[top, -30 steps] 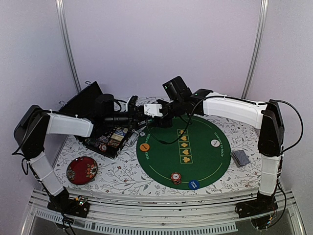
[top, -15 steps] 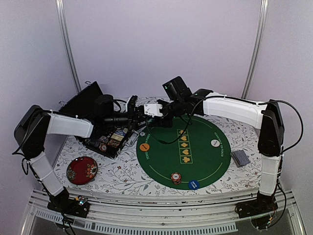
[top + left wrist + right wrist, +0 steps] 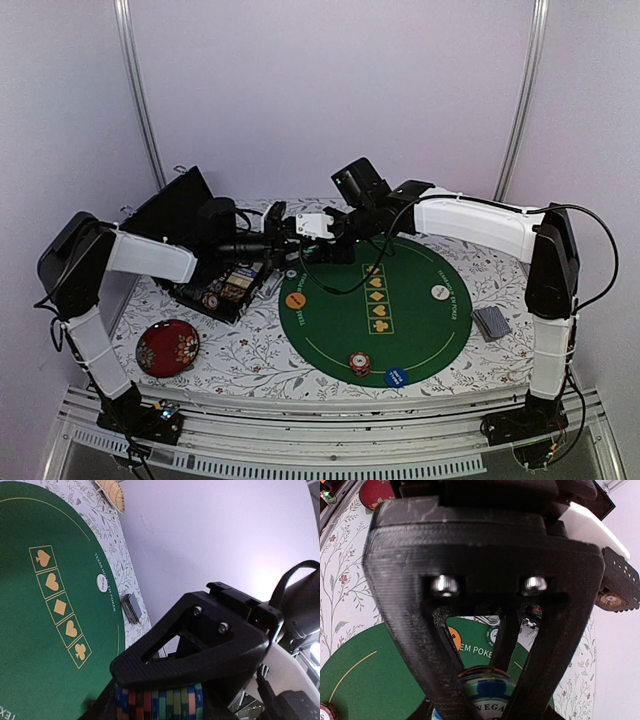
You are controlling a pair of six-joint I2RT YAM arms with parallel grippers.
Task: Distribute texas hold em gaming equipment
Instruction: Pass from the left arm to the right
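Green felt mat point(image 3: 420, 330) fills most of the table in the overhead view. An orange disc point(image 3: 295, 300) sits at its left rim, a white disc point(image 3: 439, 292) on its right side, and a blue disc point(image 3: 395, 377) beside a red chip pile point(image 3: 360, 363) at the near edge. The card deck point(image 3: 490, 322) lies just off the mat to the right. The left gripper point(image 3: 283, 237) and right gripper point(image 3: 318, 228) meet tip to tip in the air over the mat's far-left edge, near the open black case point(image 3: 215, 285). What sits between them is too small to tell here. A slack cable point(image 3: 330, 283) loops from the right arm low over the felt. A wide sweep could, I judge, drag it across the orange disc.

In the left wrist view a chip stack point(image 3: 160, 702) lies sideways at the bottom, its blue, red and green edges in a row. The left gripper is clamped on it. A black triangular finger point(image 3: 200, 645), which I take to be the right gripper's, rests along the top of the row. With both arms on one loose column, a pull in different directions could buckle it.

In the right wrist view a black finger frame point(image 3: 485, 535) fills the picture. Its legs converge on the stack's lettered face at the bottom, so the right gripper appears closed on the stack too. If either side lets go before the other grips squarely, the middle chips could slip out and scatter over the mat or fall into the case.
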